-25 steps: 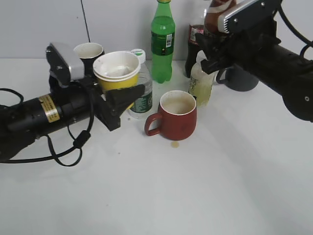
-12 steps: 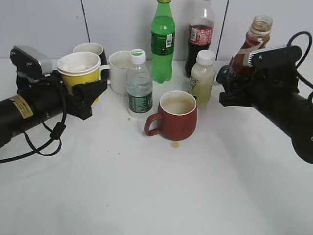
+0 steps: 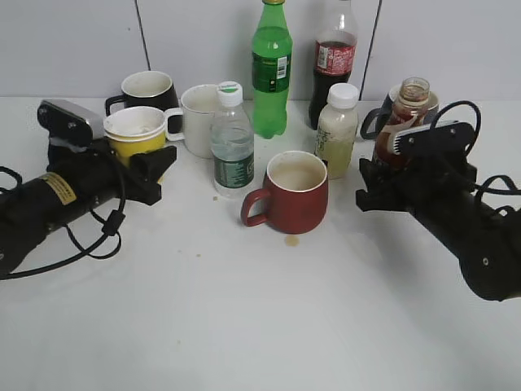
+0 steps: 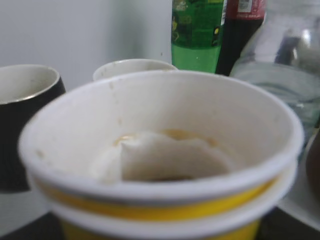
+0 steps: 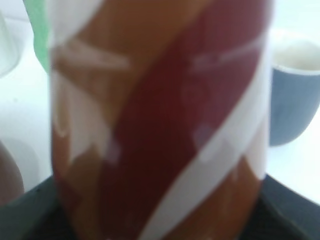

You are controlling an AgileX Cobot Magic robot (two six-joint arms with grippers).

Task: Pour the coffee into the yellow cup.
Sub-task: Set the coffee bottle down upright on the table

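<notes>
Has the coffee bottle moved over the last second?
Yes. The coffee bottle came down and rightward, from above the cola bottle to beside the pale bottle.

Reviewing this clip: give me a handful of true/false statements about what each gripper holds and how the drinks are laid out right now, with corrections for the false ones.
1. The left gripper holds the yellow cup. True.
2. The coffee bottle in the right gripper is tipped over the yellow cup. False: it stands roughly upright at the right side, far from the cup.
3. The coffee bottle has a cap on. False: its mouth is open.
4. The red mug stands between the two arms, untouched by either gripper. True.
5. The green bottle lies on its side. False: it stands upright at the back, left of the cola bottle.
6. The left wrist view shows coffee in the yellow cup. True.
</notes>
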